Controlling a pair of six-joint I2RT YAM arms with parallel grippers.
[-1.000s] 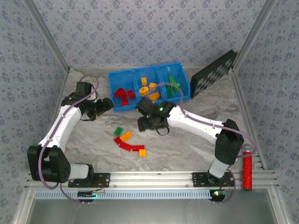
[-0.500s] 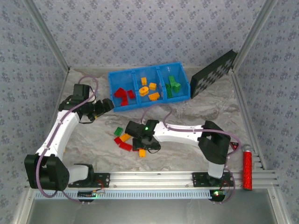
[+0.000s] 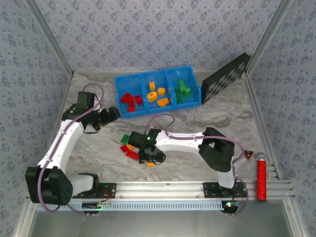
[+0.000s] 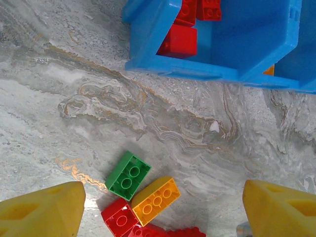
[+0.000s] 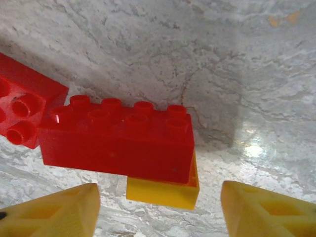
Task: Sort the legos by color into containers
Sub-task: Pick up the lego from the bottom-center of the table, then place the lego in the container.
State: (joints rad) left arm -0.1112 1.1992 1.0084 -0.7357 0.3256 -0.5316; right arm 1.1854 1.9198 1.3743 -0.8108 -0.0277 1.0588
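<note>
Right tool [image 5: 159, 217] open, fingers spread either side of yellow brick lying partly under long red brick on surface [image 5: 148, 49]. Left tool [image 4: 160, 212] open, over loose green brick [image 4: 128, 175], near blue tray [image 4: 148, 34]. In tray, left to right: red, orange-yellow, green legos.

Black checker-patterned panel [image 3: 225, 77], leaning at far right corner. Red cylinder [image 3: 260, 178], near right edge beside aluminium rail [image 3: 163, 188]. Grey marbled table [image 3: 207, 118]. Floral-patterned walls [image 3: 158, 34].
</note>
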